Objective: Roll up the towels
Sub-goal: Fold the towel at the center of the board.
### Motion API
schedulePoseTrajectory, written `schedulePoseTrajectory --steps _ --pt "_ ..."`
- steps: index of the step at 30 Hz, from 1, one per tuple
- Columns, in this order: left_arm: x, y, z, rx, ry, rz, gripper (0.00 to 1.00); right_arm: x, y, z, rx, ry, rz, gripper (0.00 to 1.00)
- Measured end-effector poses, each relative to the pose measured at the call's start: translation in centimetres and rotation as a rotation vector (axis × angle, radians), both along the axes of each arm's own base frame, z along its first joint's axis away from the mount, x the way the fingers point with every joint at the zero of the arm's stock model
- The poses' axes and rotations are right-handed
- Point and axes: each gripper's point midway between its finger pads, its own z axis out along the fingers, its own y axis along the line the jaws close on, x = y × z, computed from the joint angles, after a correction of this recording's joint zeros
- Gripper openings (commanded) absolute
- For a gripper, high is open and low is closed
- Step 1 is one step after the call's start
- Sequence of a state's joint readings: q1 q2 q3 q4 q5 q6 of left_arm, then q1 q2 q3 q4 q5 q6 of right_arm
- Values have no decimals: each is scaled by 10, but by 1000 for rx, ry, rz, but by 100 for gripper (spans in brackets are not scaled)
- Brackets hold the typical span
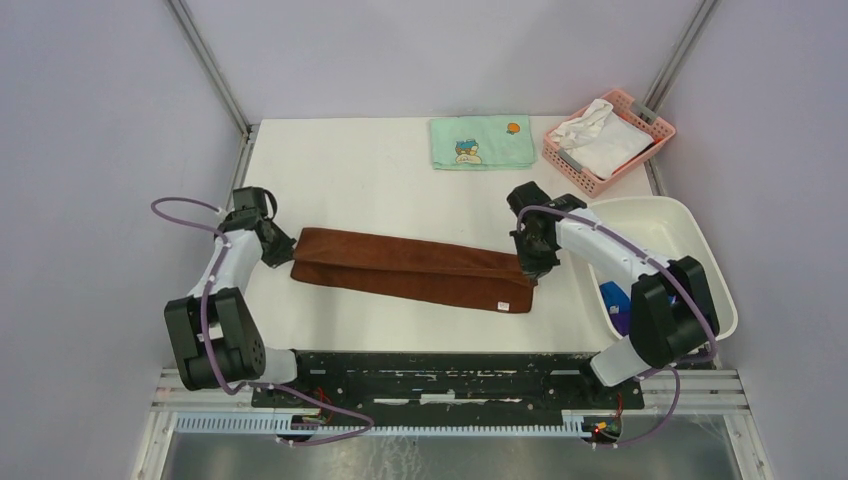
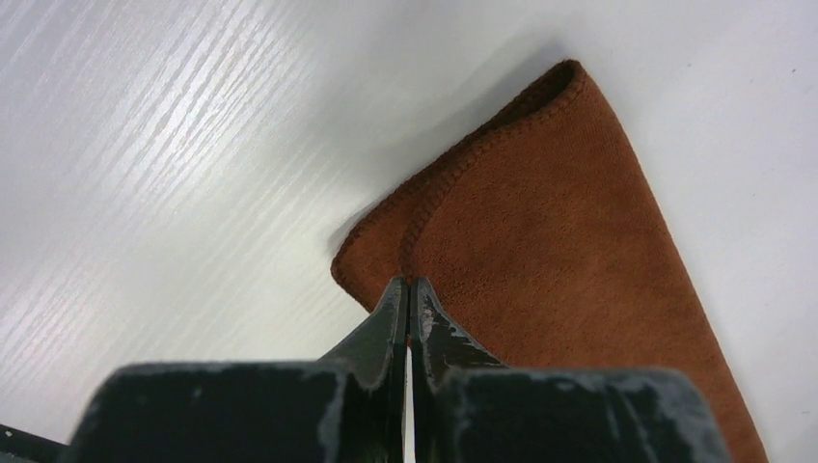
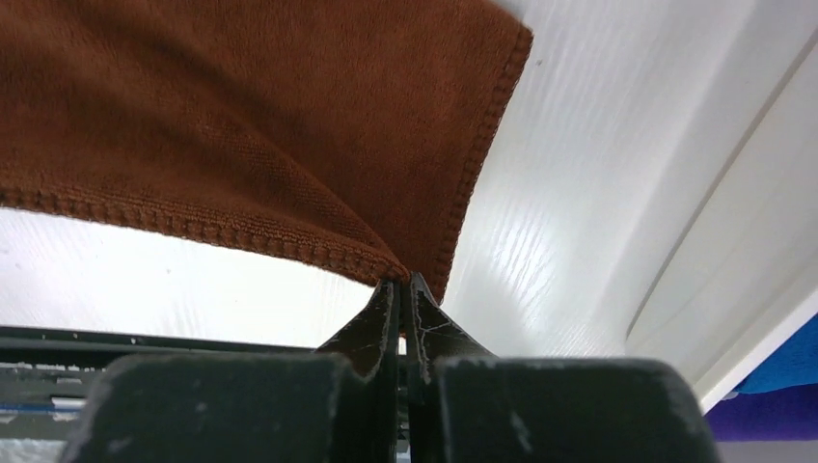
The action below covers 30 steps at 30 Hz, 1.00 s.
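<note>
Stretching between the left jaws and the right jaws, the brown towel [image 1: 410,268] is pinched tight at each end, likely so it is pulled straight on the counter [image 1: 350,170] for rolling.

The brown towel [image 1: 410,270] is plain rust with a small white tag. At 12 o'clock, the green towel [image 1: 482,142] is pale mint with a cartoon print. At 1, the basket [image 1: 570,170] is pink and its cloth [image 1: 600,140] white. At 3, the white tub [image 1: 660,225] shows the blue towel [image 3: 796,359] and the purple towel [image 3: 762,422]. The table [image 1: 350,180] is white, faintly wood-grained.
</note>
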<state>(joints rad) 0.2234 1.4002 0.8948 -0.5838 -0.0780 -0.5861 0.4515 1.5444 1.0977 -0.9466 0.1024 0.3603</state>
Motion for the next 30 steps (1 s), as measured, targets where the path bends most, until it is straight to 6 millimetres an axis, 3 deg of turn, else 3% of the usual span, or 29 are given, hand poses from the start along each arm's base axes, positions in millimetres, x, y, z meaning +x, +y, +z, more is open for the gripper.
schedulePoseTrajectory --steps 3,9,12,15,17,20,26,30 --pt "-9 -2 -3 0 0 0 3 -11 1 -2 23 25 7 7" --pt "-35 -10 -41 -38 112 -3 5 -37 3 -33 41 154 1 13" --pt "-41 -14 -54 -62 158 -7 20 -43 3 -50 34 207 -7 21" --pt "-39 -12 -52 -58 145 -4 34 -48 4 -54 38 230 -8 38" --pt "-39 -10 -47 -43 129 0 38 -49 5 -50 52 227 -4 52" --pt "-39 -4 -31 -3 86 12 44 -50 6 -36 75 191 1 58" --pt "-26 1 16 59 -54 4 53 -33 6 14 131 23 8 57" --pt "-17 -15 35 77 -113 -59 54 -8 1 31 165 -84 -39 51"
